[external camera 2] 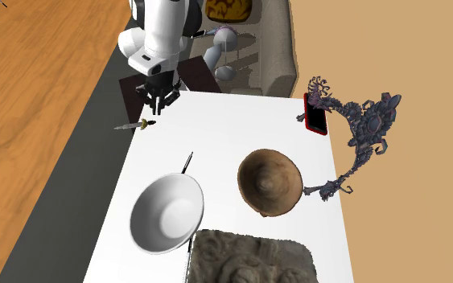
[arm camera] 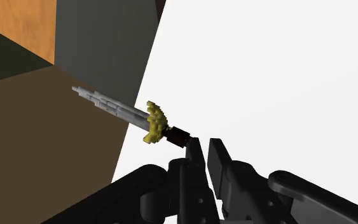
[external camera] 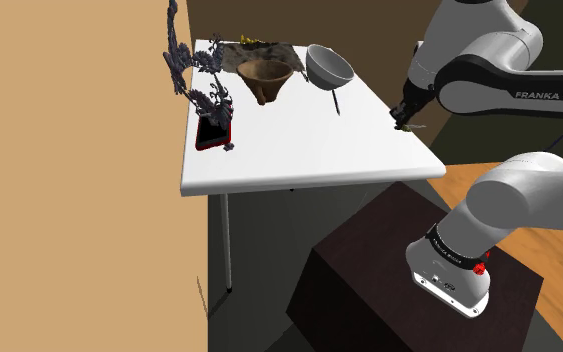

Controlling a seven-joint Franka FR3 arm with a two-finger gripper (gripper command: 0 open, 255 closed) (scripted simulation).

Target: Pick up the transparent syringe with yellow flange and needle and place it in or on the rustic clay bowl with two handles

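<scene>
One slim grey-clear syringe (arm camera: 117,108), knobbly yellow flange, dark end just outside nearly closed black claw (arm camera: 204,145).

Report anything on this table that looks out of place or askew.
The syringe lies across the table's edge: its yellow flange sits about at the rim and its clear barrel sticks out beyond the tabletop, so it could tip off. The gripper hangs by its dark end.
</scene>
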